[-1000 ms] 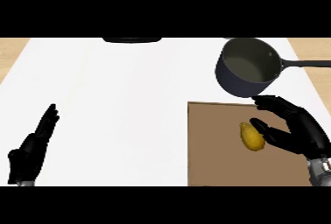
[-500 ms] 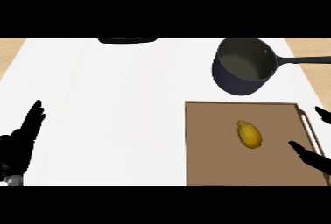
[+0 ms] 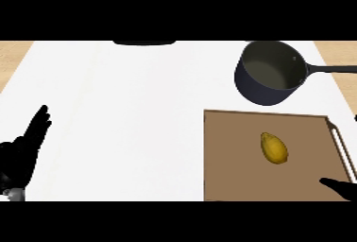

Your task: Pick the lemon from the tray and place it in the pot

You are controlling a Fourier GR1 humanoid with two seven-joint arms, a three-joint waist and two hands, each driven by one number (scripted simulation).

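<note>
the lemon (image 3: 273, 148) lies loose near the middle of the tray (image 3: 230, 179), its long axis running toward the tray's far edge with a slight lean, up and to the left of the right hand (image 3: 339, 188), the nearer one. only a dark tip of that hand shows at the tray's near right corner, so i cannot tell its state. the left hand (image 3: 24, 153) rests by the counter's left edge, fingers straight and together, and the pot (image 3: 272, 72) beyond the tray's far edge looks empty.

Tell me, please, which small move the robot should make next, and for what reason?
Probably bring the right hand, now at the tray's lower right corner, up and left over the lemon. The lemon lies free on the tray, no hand holds it, and the pot beyond the tray has no lemon in it.
</note>
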